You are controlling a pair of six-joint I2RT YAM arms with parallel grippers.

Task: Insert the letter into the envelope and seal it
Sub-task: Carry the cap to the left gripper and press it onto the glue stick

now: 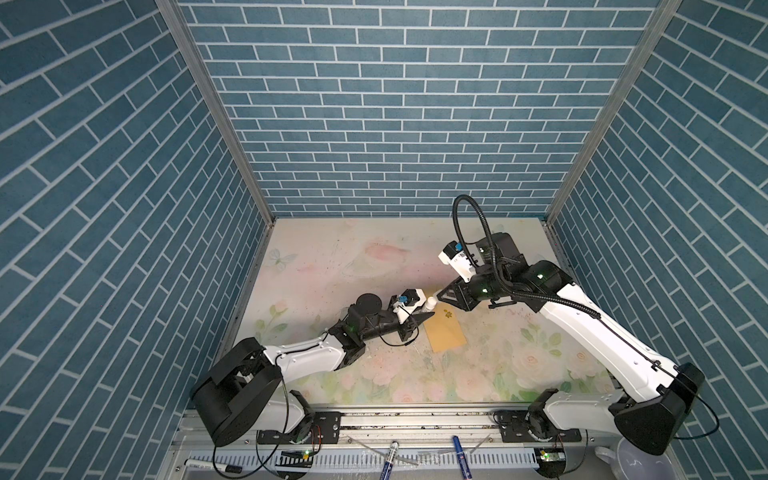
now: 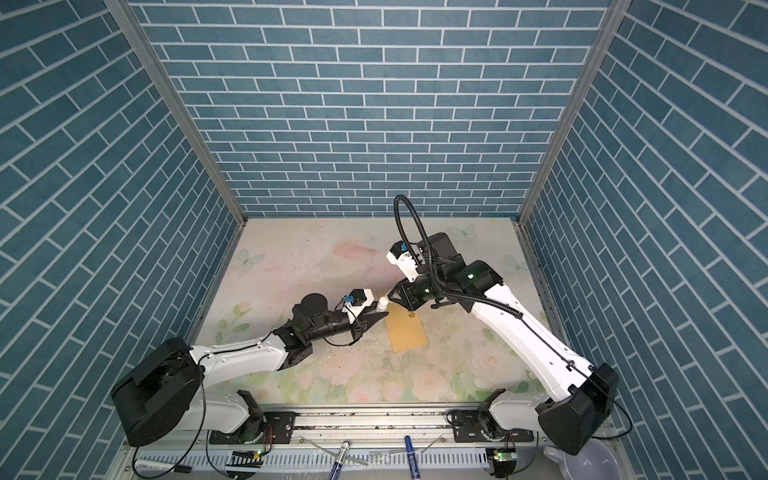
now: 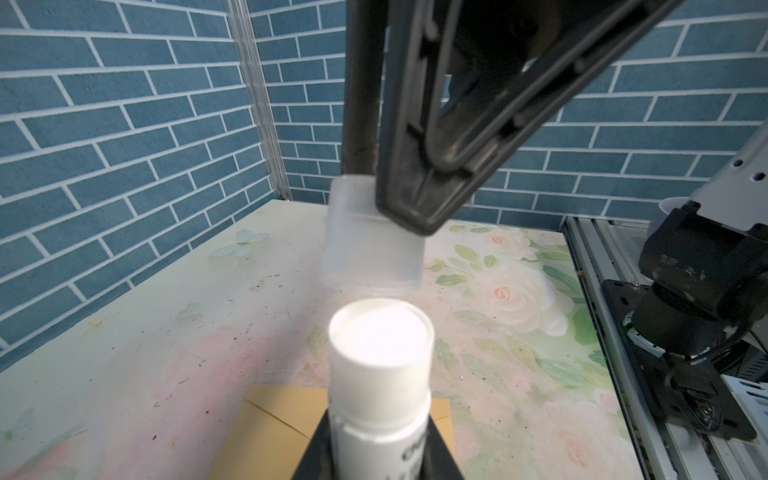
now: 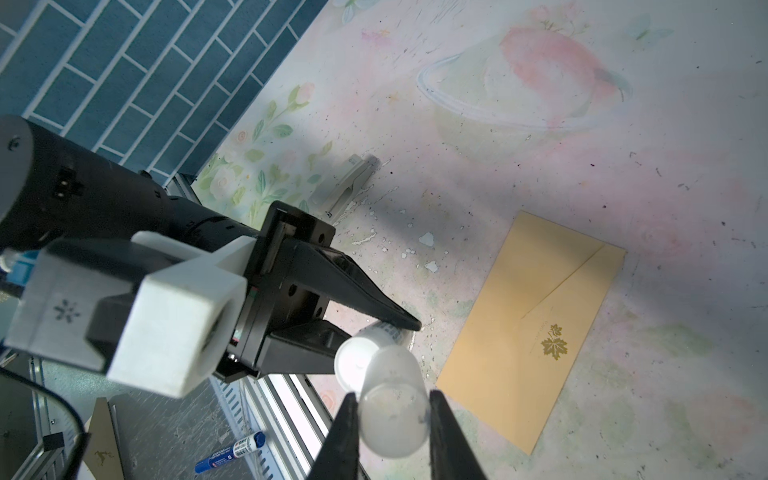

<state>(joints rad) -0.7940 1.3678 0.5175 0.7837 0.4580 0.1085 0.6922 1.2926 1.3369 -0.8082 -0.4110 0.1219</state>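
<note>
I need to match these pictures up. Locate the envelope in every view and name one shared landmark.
Both top views: envelope at centre, just below the glue stick.
Left wrist: picture's lower edge, behind the glue stick.
Right wrist: right of the picture's centre.
Shared landmark: the white glue stick, in all four.

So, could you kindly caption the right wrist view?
Right pincer holds translucent cap by the glue stick; envelope lies flat.

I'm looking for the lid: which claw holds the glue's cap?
The right gripper pinches the frosted cap; the left gripper grips the white glue stick instead.
</note>
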